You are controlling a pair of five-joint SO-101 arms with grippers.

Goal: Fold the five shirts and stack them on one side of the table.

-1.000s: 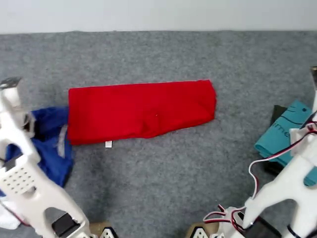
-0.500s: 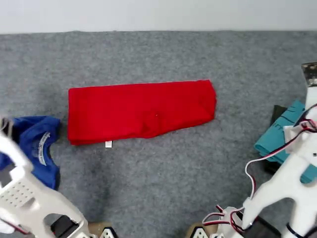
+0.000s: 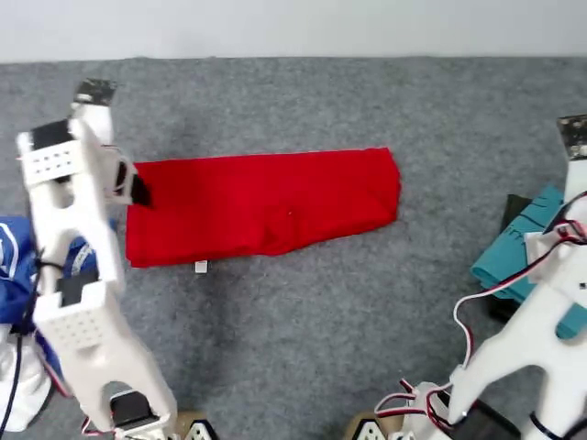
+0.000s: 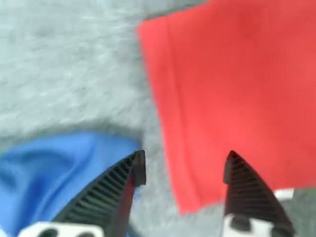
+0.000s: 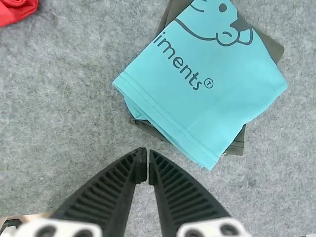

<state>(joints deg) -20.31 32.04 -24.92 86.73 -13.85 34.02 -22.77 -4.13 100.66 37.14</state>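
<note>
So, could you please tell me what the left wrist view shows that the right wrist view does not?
Left wrist view, not the right: the blue shirt and the open left pincer. Right wrist view, not the left: the teal shirt on a dark shirt, and the shut right pincer. Both: the red shirt, just a corner in the right wrist view, and the grey table cover.

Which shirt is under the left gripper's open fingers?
The red shirt: its corner lies inside the open left gripper; the blue shirt sits just outside it.
</note>
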